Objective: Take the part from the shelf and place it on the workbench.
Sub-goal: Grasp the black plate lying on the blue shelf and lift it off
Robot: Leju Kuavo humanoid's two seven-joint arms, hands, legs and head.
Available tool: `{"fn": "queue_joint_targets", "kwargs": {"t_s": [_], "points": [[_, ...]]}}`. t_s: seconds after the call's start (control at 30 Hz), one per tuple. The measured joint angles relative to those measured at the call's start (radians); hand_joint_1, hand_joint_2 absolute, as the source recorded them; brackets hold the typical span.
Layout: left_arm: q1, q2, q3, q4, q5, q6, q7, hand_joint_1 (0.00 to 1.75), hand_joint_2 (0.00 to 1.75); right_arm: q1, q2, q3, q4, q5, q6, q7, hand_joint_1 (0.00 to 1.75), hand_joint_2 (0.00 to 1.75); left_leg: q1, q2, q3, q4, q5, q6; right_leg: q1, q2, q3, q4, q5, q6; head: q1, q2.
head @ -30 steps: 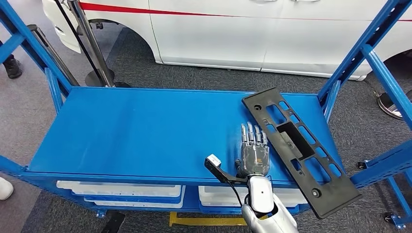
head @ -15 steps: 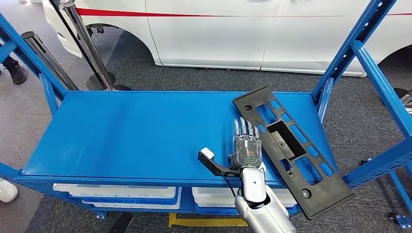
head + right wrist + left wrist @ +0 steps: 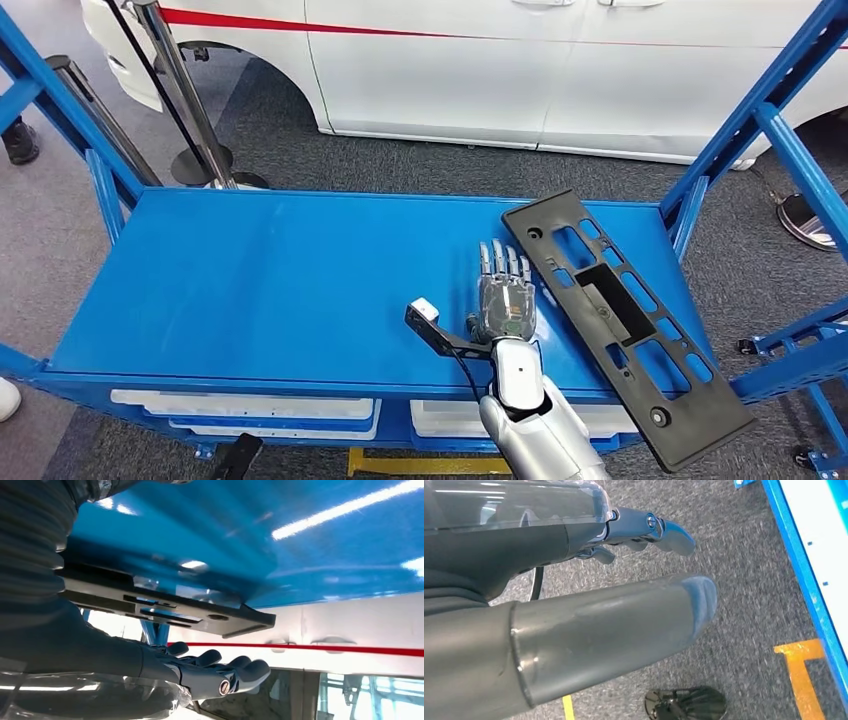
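The black slotted part (image 3: pixel 624 318) lies diagonally on the right of the blue shelf (image 3: pixel 260 280), its near end overhanging the front edge. The right hand (image 3: pixel 505 295), flat with fingers extended and holding nothing, sits just left of it. A careless nudge might tip the part off. No readable writing.

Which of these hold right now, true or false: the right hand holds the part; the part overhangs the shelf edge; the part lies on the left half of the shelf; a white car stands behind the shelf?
1. The right hand holds the black slotted part. False: it lies flat and open beside it.
2. The part overhangs the blue shelf at its near right corner. True.
3. The part lies on the shelf's left half. False: it lies on the right.
4. A white car stands behind the shelf. True.
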Motion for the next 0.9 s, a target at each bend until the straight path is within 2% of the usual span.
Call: {"fn": "queue_joint_targets", "kwargs": {"t_s": [0.03,0.07,0.13,0.17,0.2,0.27,0.33,0.37,0.4,0.47,0.5,0.53,0.57,0.63,0.67,0.73,0.77,0.83,0.9], "points": [[0.001,0.0,0.0,0.0,0.0,0.0,0.0,0.0,0.0,0.0,0.0,0.0,0.003,0.0,0.0,0.0,0.0,1.75,-0.001,-0.001,0.005,0.0,-0.005,0.001,0.0,0.0,-0.017,0.012,0.01,-0.002,0.0,0.0],[0.002,0.0,-0.001,0.0,0.0,0.0,0.0,0.0,0.0,0.0,0.0,0.0,0.006,0.0,0.0,0.0,0.0,1.75,-0.002,-0.001,0.013,0.0,-0.01,0.0,0.001,0.0,-0.016,-0.012,0.039,-0.006,0.0,0.0],[0.003,-0.001,-0.002,0.0,0.0,0.0,0.0,0.0,0.0,-0.001,0.0,0.0,0.009,0.0,0.0,0.0,0.0,1.75,-0.003,-0.003,0.03,-0.001,-0.024,-0.004,0.008,0.0,0.025,-0.129,0.124,-0.021,0.0,0.0],[0.002,-0.002,-0.004,0.0,0.0,0.0,0.0,0.0,0.0,-0.003,0.0,0.0,0.011,0.0,0.001,0.0,0.0,1.75,-0.004,-0.003,0.037,-0.001,-0.03,-0.007,0.013,-0.001,0.044,-0.182,0.143,-0.029,0.0,0.0],[0.002,-0.003,-0.006,0.0,0.0,0.0,0.0,0.0,0.0,-0.005,0.0,0.0,0.012,0.0,0.001,0.0,0.0,1.75,-0.004,-0.003,0.04,-0.002,-0.035,-0.012,0.018,-0.001,0.056,-0.219,0.151,-0.037,0.001,0.0],[0.001,-0.003,-0.01,0.0,0.0,0.0,0.001,0.0,0.0,-0.009,0.001,0.0,0.015,0.0,0.002,0.004,0.0,1.75,-0.005,-0.001,0.049,0.0,-0.037,-0.023,0.024,0.0,0.065,-0.245,0.143,-0.045,0.003,0.0],[0.002,-0.001,-0.013,0.0,0.0,0.0,0.003,0.0,0.0,-0.014,0.002,0.0,0.019,0.0,0.005,0.01,0.0,1.75,-0.005,0.0,0.055,0.019,-0.041,-0.03,0.018,0.002,0.087,-0.26,0.148,-0.051,0.005,0.0],[0.001,-0.001,-0.014,0.0,0.0,0.0,0.004,0.0,0.0,-0.018,0.002,0.0,0.024,-0.001,0.008,0.014,0.0,1.75,-0.005,0.0,0.046,0.044,-0.051,-0.034,0.014,0.001,0.1,-0.264,0.145,-0.055,0.004,0.0],[-0.001,0.0,-0.015,0.0,-0.001,0.0,0.005,0.0,0.0,-0.023,0.002,0.0,0.03,-0.002,0.01,0.017,0.0,1.75,-0.004,0.001,0.024,0.088,-0.071,-0.038,0.011,0.001,0.109,-0.268,0.143,-0.057,0.004,0.0],[-0.003,0.0,-0.017,0.0,-0.001,-0.001,0.009,0.0,0.0,-0.033,0.002,0.0,0.046,-0.006,0.014,0.022,0.0,1.75,-0.001,0.001,-0.048,0.204,-0.122,-0.048,0.01,0.001,0.116,-0.27,0.136,-0.062,0.003,0.0],[-0.002,0.002,-0.017,0.0,-0.001,-0.001,0.011,0.0,0.0,-0.037,0.001,0.0,0.054,-0.007,0.016,0.023,0.0,1.75,0.0,0.001,-0.083,0.25,-0.137,-0.052,0.01,0.002,0.119,-0.269,0.133,-0.062,0.003,0.0],[0.0,0.004,-0.017,0.0,-0.002,-0.001,0.013,0.0,0.0,-0.04,0.0,0.0,0.061,-0.009,0.017,0.024,0.0,1.75,0.001,0.001,-0.105,0.268,-0.134,-0.055,0.009,0.004,0.124,-0.269,0.129,-0.061,0.003,0.0],[0.002,0.006,-0.017,0.0,-0.002,-0.001,0.015,0.0,0.0,-0.044,-0.001,-0.001,0.069,-0.011,0.018,0.025,0.0,1.75,0.002,0.001,-0.109,0.25,-0.107,-0.058,0.008,0.006,0.131,-0.268,0.124,-0.059,0.003,0.0],[0.004,0.01,-0.018,0.0,-0.003,-0.001,0.015,0.0,0.0,-0.051,-0.003,-0.005,0.081,-0.013,0.019,0.03,0.0,1.75,0.004,0.002,-0.075,0.131,-0.017,-0.058,0.006,0.007,0.146,-0.265,0.112,-0.052,0.003,0.0],[0.004,0.011,-0.018,0.0,-0.003,-0.001,0.016,0.0,0.0,-0.054,-0.006,-0.007,0.088,-0.013,0.021,0.035,0.0,1.75,0.002,0.003,-0.058,0.072,0.008,-0.057,0.006,0.007,0.151,-0.262,0.107,-0.047,0.003,0.0],[0.007,0.013,-0.02,0.0,-0.004,-0.002,0.018,0.0,0.0,-0.062,-0.013,-0.013,0.097,-0.012,0.023,0.046,0.0,1.75,-0.002,0.005,-0.041,0.017,0.024,-0.044,0.009,0.007,0.15,-0.257,0.1,-0.037,0.003,0.0],[0.008,0.013,-0.022,0.0,-0.005,-0.006,0.02,0.0,0.0,-0.065,-0.017,-0.017,0.101,-0.012,0.025,0.05,0.0,1.75,-0.005,0.005,-0.041,0.016,0.02,-0.035,0.01,0.007,0.149,-0.256,0.099,-0.032,0.003,0.0],[0.011,0.015,-0.026,0.0,-0.007,-0.019,0.021,0.0,0.0,-0.069,-0.027,-0.028,0.109,-0.014,0.025,0.052,0.0,1.75,-0.001,0.005,-0.039,0.013,0.037,-0.017,0.012,0.005,0.149,-0.252,0.091,-0.022,0.004,0.0],[0.011,0.016,-0.033,0.0,-0.008,-0.032,0.021,0.0,0.0,-0.074,-0.035,-0.039,0.12,-0.017,0.022,0.048,0.0,1.75,0.003,0.007,-0.041,0.006,0.044,-0.006,0.01,0.004,0.131,-0.203,0.048,-0.013,0.004,0.0]]}}
